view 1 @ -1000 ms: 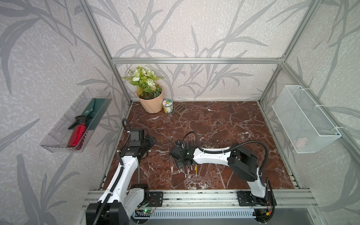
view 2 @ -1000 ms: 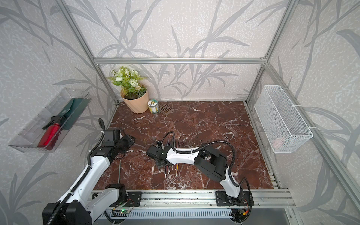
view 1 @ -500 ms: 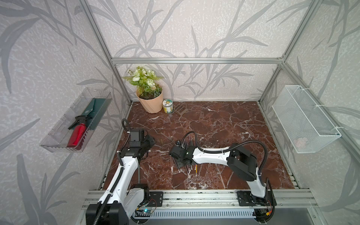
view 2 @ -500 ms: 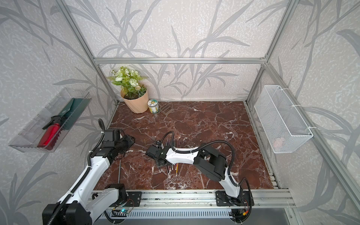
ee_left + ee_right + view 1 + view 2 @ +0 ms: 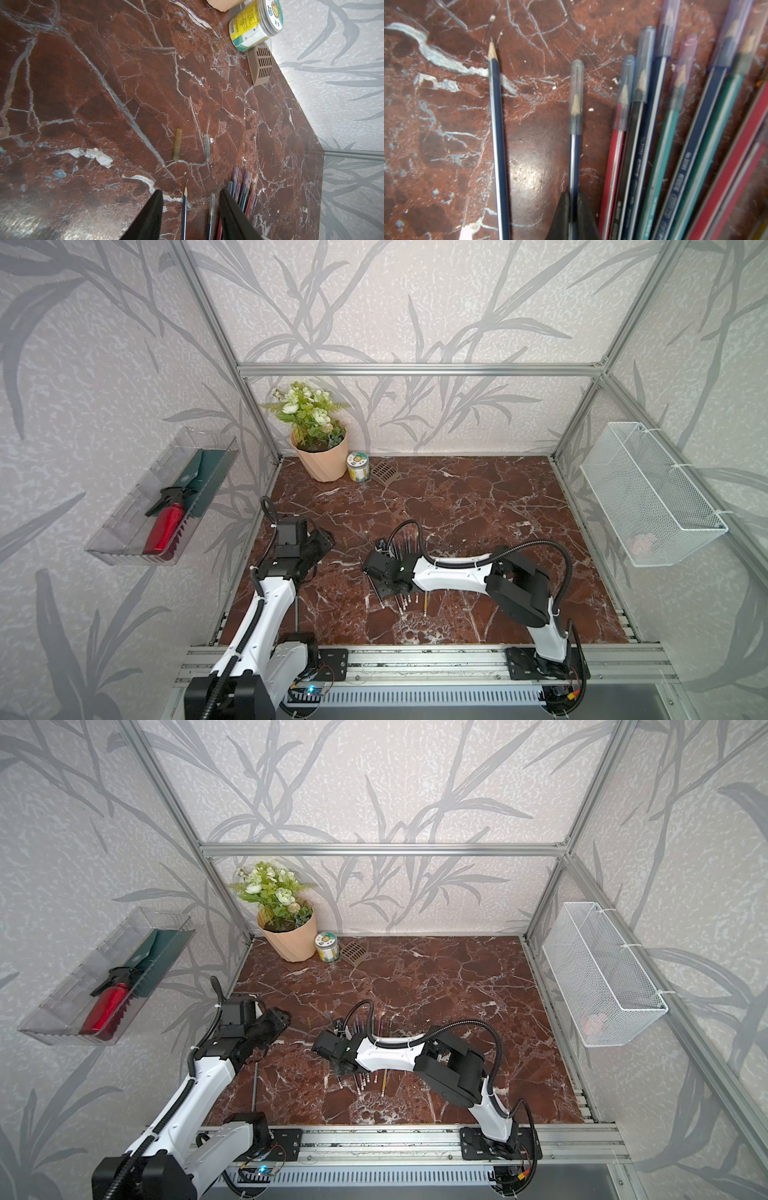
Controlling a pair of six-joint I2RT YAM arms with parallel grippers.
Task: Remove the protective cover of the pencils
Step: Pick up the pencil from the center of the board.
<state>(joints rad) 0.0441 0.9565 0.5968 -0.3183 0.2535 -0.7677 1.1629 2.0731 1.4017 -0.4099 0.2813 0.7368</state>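
At the lower centre of both top views the pencils point(image 5: 402, 602) point(image 5: 365, 1082) lie fanned on the red-brown marble table point(image 5: 478, 506), pale eraser ends toward the bottom edge of the frame, points away from it; the right arm reaches in from the lower right, and the right gripper point(image 5: 572, 199) sits low over the fan, its jaws pinched tight on the shaft of a capped pencil point(image 5: 574, 153), dark blue with a pale stripe; a clear cap point(image 5: 576, 93) covers its sharpened tip; beside it, apart from the bunch, lies a bare pencil point(image 5: 496, 128) of the same dark blue, point uncovered; the rest of the bunch, red, black, blue and green, wear bluish or purplish caps and overlap one another. At the lower left of the top views the left gripper point(image 5: 191, 192) hangs over the table, well apart from the fan, its jaws partly spread and gripping nothing. Beyond the pencil points two removed caps lie on the marble, a yellowish cap point(image 5: 177, 145) and a loose clear cap point(image 5: 206, 148), near each other but not touching; farther back, along the rear wall, a flower pot point(image 5: 324, 462), a labelled jar point(image 5: 358, 466) and a brown slotted piece point(image 5: 385, 472) stand in a row; a clear tray point(image 5: 108, 547) on the left wall holds a red bottle point(image 5: 164, 524); a white wire basket point(image 5: 648, 497) hangs on the right wall.
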